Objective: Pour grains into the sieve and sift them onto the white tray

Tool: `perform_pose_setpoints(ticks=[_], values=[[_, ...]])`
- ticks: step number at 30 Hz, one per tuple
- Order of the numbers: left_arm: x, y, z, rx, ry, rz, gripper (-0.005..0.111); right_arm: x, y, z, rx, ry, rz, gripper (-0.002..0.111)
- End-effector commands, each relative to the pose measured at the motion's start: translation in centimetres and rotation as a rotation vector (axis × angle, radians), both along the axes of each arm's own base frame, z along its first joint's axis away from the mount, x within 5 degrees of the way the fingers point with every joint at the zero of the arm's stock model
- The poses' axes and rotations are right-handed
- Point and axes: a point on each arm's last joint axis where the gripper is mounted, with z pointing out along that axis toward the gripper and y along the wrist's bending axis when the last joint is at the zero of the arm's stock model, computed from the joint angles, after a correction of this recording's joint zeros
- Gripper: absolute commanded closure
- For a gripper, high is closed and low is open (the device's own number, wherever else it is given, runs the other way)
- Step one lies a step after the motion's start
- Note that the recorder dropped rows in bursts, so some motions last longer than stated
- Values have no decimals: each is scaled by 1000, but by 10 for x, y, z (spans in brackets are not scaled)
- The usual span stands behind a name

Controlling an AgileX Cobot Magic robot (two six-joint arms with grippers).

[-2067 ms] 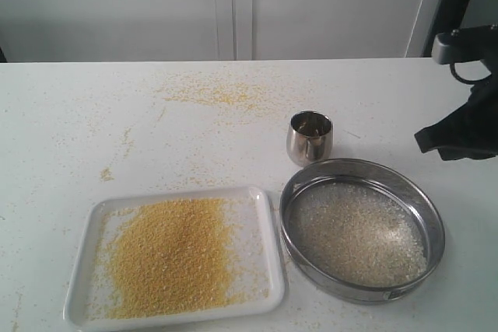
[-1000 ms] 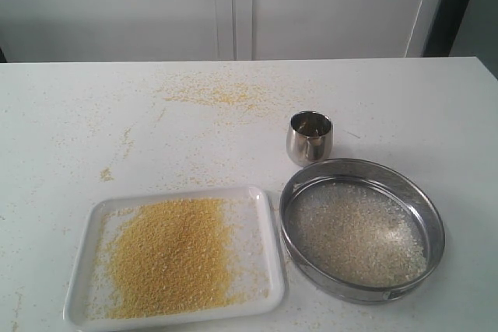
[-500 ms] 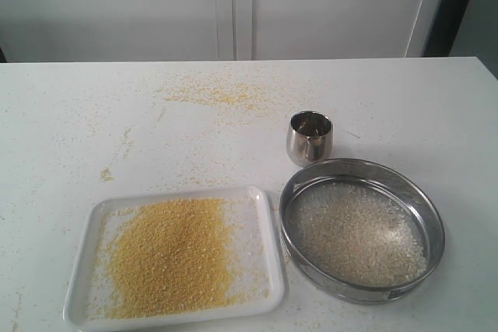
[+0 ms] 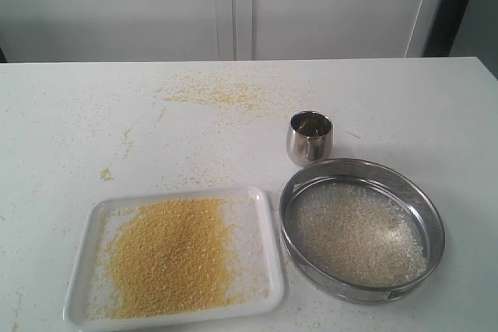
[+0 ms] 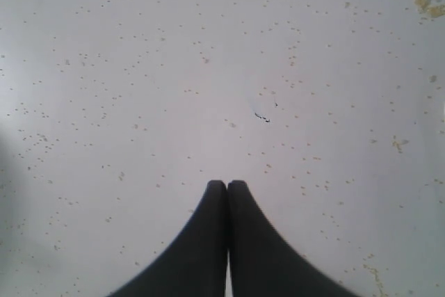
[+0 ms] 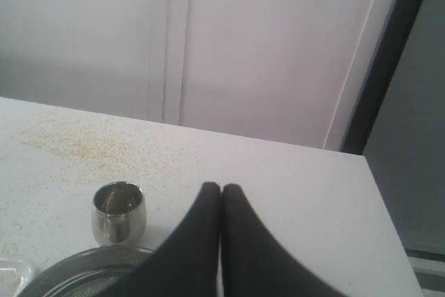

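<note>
no readable text or labels anywhere.

The sieve (image 4: 366,291) has a dull-shining metal rim and fine wire mesh. The cup (image 4: 310,138) is mirror-polished metal, the tray (image 4: 179,193) smooth glossy white plastic, the table (image 4: 405,106) matt.

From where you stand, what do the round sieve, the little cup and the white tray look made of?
The sieve: likely steel, brushed grey rim with fine wire mesh. The cup: polished metal, mirror-like reflections. The white tray: probably plastic, smooth, slightly glossy; could be ceramic.
</note>
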Motion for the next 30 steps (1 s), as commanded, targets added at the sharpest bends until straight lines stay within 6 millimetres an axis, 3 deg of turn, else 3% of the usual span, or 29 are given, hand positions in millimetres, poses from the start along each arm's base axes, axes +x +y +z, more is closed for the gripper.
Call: perform_pose_setpoints(ticks=[1,11,20,30], values=[[-3,1,0,4,8,8,107,-10,-4,-14,45,-10,-45,108],[-3,1,0,4,8,8,107,-21,-6,-47,47,-5,-60,108],[-3,1,0,4,8,8,107,-27,-7,-97,46,5,-60,108],[-3,1,0,4,8,8,107,-24,-7,-136,44,16,-60,108]])
